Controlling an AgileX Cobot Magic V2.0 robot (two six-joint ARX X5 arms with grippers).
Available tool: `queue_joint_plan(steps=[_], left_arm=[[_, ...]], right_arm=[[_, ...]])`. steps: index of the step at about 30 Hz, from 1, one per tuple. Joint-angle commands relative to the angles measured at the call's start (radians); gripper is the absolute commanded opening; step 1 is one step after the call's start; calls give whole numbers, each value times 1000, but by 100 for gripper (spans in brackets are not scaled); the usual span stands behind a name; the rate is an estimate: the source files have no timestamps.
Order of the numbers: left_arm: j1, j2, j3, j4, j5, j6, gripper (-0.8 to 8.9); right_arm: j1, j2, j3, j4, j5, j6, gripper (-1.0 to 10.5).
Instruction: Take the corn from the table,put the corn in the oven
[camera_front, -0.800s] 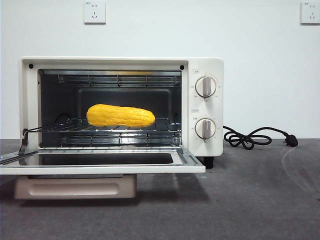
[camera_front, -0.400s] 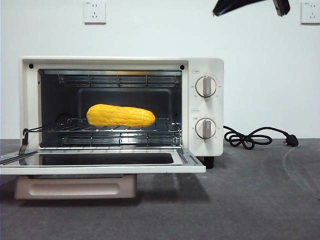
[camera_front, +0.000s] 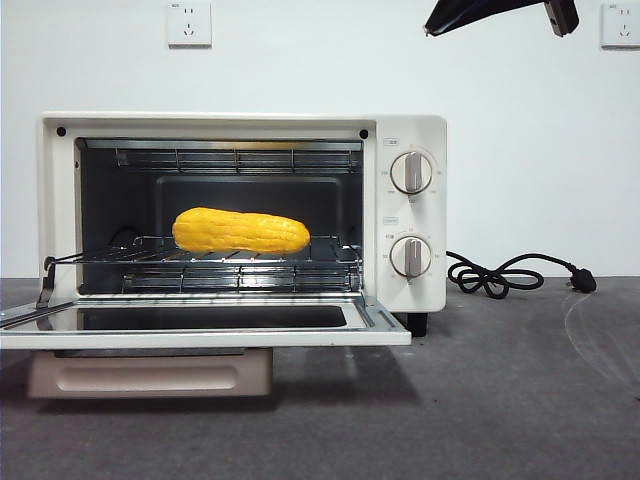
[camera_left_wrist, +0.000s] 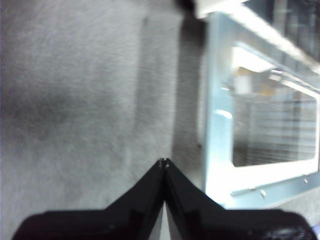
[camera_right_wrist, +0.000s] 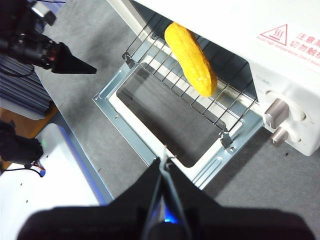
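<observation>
On the oven's (camera_front: 240, 215) wire rack (camera_front: 200, 262) lies the corn (camera_front: 241, 231), door (camera_front: 200, 325) dropped open over the bench (camera_front: 500, 400). From the left wrist, the left tool (camera_left_wrist: 163, 162) hangs pinched together, empty, beside the door's edge. From the right wrist, the right tool (camera_right_wrist: 165, 162) hovers pinched together, empty, above the door's front edge.

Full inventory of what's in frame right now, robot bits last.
corn: 1, yellow-orange, lying on the wire rack inside the oven
oven: 1, cream-white, on the table, door folded down open
wire rack: 1, metal, in the oven
knobs: 2, beige, on the oven's front panel
cord: 1, black, on the table beside the oven
table: 1, dark grey
wall sockets: 2, white, on the wall
left gripper: 1, black, shut, above the table by the open door
right gripper: 1, black, shut, above the open door
</observation>
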Motion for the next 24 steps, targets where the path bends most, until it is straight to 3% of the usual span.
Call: queue_joint_plan(steps=[1,11,19,24], left_arm=[[-22,53,-4,44,10,-26,-8],[-169,113,-4,181,-31,-146,-8],[-241,143,-4,182,-51,-153,-9],[-246,154,-4,166,11,-154,-8]], right_arm=[[0,5,1,7,-4,-11,-12],[0,5,1,12,-4,-15,-12],[0,5,1,12,-3,-20,-12],[0,5,1,11,-3,-23,-12]])
